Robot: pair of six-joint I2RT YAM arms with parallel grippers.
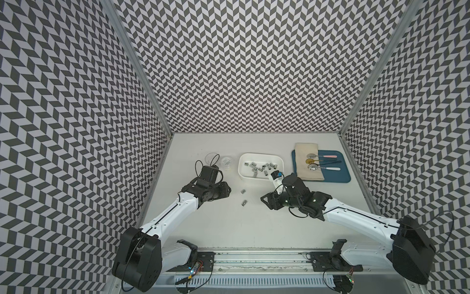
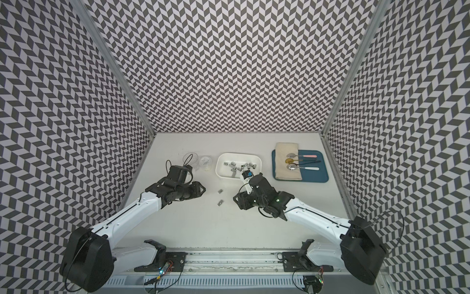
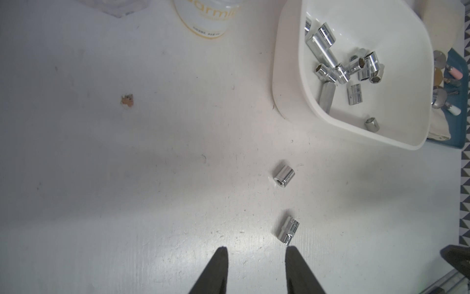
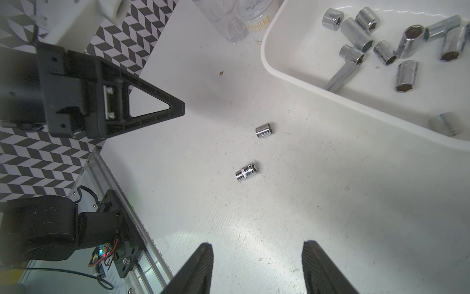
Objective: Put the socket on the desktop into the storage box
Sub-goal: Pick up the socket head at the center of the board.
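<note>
Left wrist view: two chrome sockets lie on their sides on the desktop [image 3: 127, 178], apart from each other and outside the storage box [image 3: 277, 84]. The knurled socket [image 3: 288, 230] sits just ahead of the left gripper [image 3: 255, 250], a little off its centre line. The plain socket [image 3: 284, 176] lies further on, between the knurled one and the box. The box already contains a loose pile of stored sockets [image 3: 338, 71].

Left gripper: jaws part-way open, nothing between them, nothing held. Right gripper [image 4: 257, 244]: jaws wider apart, likewise empty, hovering over bare desktop short of both sockets.

Handling assessment: both pieces appear to be solid plated steel, so rigid, not fragile and dense for their size. The polished finish is likely slippery, and a cylinder lying on its side will probably roll if nudged by one finger first. Recommended hold: close across the barrel at mid-length, fingers square to the axis and meeting both curved flanks together. On the knurled socket, the ribbed band should give the better purchase. The plain one offers only smooth chrome, so a centred, firm pinch is advisable.
</note>
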